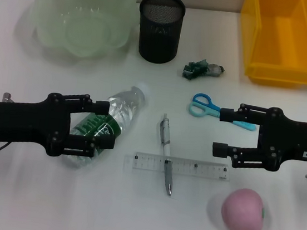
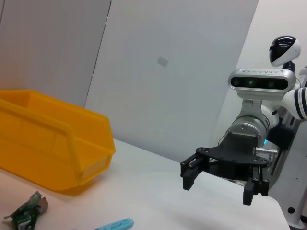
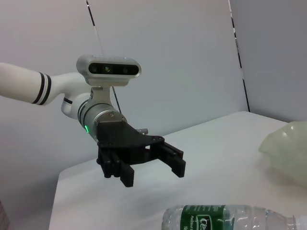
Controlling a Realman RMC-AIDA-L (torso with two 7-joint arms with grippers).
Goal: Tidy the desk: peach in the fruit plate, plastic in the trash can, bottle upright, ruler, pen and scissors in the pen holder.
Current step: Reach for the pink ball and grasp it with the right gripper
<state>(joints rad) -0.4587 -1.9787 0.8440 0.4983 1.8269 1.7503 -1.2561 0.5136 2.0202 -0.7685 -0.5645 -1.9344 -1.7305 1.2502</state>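
Left hand (image 1: 96,130) released, I see its fingers hovering above the lying bottle (image 1: 106,126) left of the tabletop's centre | right hand (image 1: 225,132) released beside the scissors (image 1: 213,109) | pen (image 1: 166,153) crosses ruler (image 1: 176,166) at centre | peach (image 1: 243,212) by the front right corner

Pink peach (image 1: 243,212), blue scissors (image 1: 217,110) and a clear, green-labelled bottle (image 1: 106,125) lie near the black mesh pen holder (image 1: 161,28); beside it, pale green plate (image 1: 83,15), yellow bin (image 1: 286,39).

White desk (image 1: 47,203); pale grey wall panels (image 2: 168,72) behind.
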